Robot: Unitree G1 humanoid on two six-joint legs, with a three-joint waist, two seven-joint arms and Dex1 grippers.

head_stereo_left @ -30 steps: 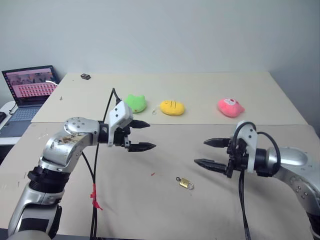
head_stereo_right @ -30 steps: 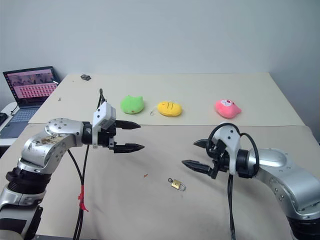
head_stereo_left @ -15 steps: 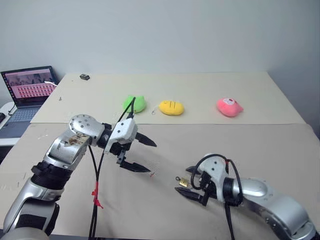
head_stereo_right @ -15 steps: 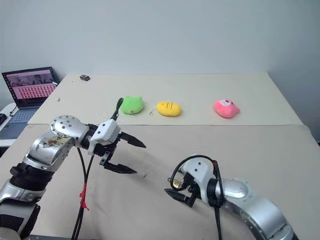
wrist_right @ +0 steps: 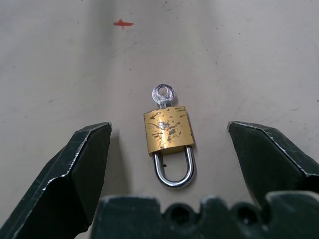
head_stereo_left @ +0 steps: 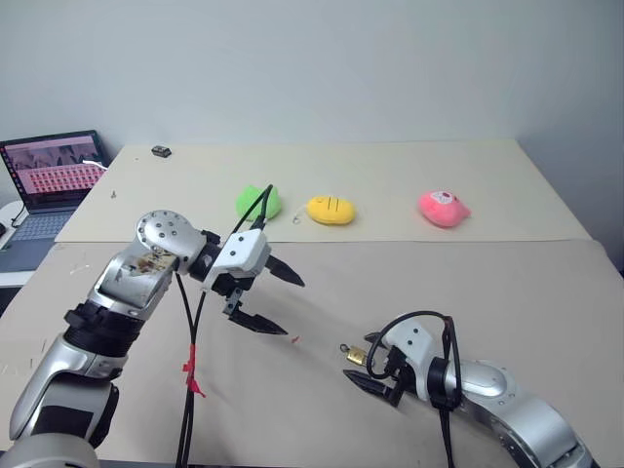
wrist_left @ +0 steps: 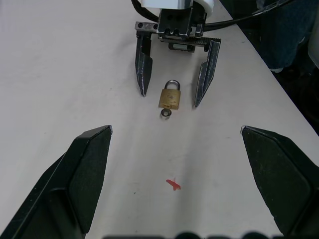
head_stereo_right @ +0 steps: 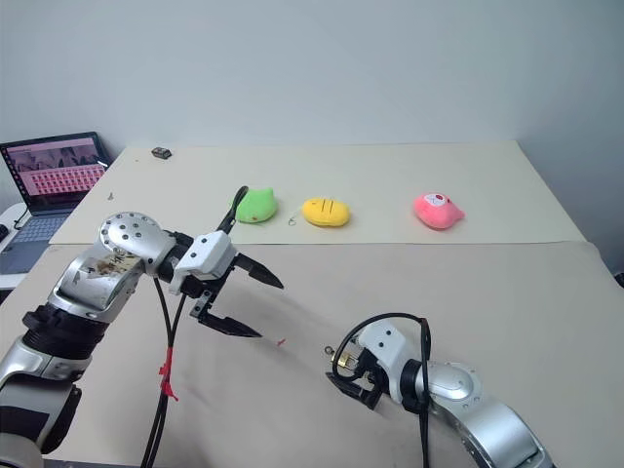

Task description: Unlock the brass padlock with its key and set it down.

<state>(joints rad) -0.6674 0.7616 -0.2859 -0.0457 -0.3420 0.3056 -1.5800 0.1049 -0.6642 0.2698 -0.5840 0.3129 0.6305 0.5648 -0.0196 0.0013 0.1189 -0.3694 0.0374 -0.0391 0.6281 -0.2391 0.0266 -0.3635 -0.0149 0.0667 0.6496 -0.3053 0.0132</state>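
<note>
The brass padlock lies flat on the bench with its key in the body, between the spread fingers of the right claw, touching neither. At about ten o'clock from it, the left claw hangs above the bench, fingers wide apart and empty.

Beige tables against a plain pale wall.
An open laptop sits on a side surface at far left.
</note>
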